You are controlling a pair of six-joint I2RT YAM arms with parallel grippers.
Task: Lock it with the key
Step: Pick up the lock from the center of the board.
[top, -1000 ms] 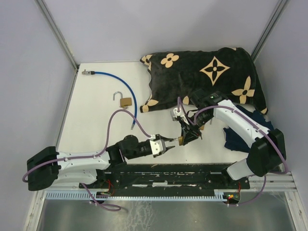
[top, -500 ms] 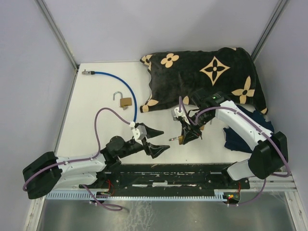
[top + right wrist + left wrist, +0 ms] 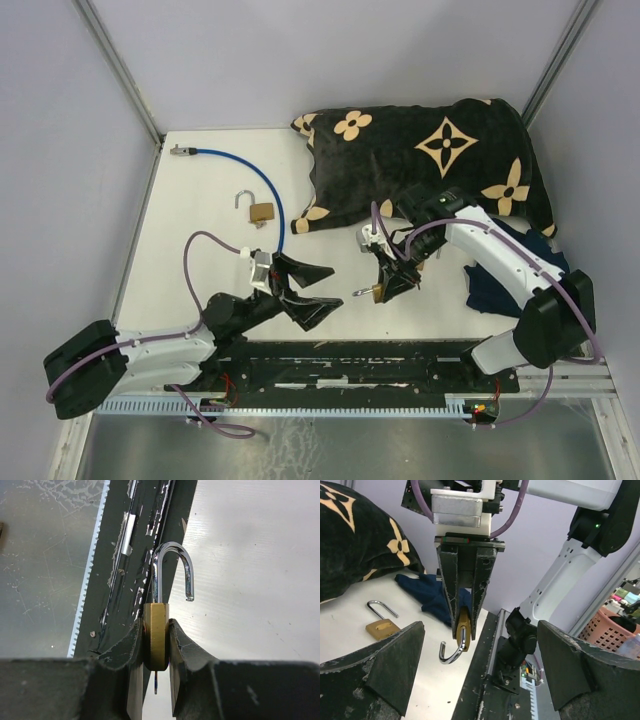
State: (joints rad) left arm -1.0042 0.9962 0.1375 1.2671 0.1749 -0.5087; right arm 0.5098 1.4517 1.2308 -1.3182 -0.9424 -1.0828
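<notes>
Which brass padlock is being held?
The brass padlock clamped in the right gripper; another brass padlock lies free beside the blue cable.

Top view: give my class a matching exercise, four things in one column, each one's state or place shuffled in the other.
1 left gripper
2 right gripper
3 loose padlock
4 blue cable

A brass, shackle open, lying free
B jaws wide, empty
C shut on the held padlock
D curves from the far left corner

Pairs: 1-B, 2-C, 3-A, 4-D

Bright even light, soft shadows, glint on padlock point(image 3: 157, 626) shackle
</notes>
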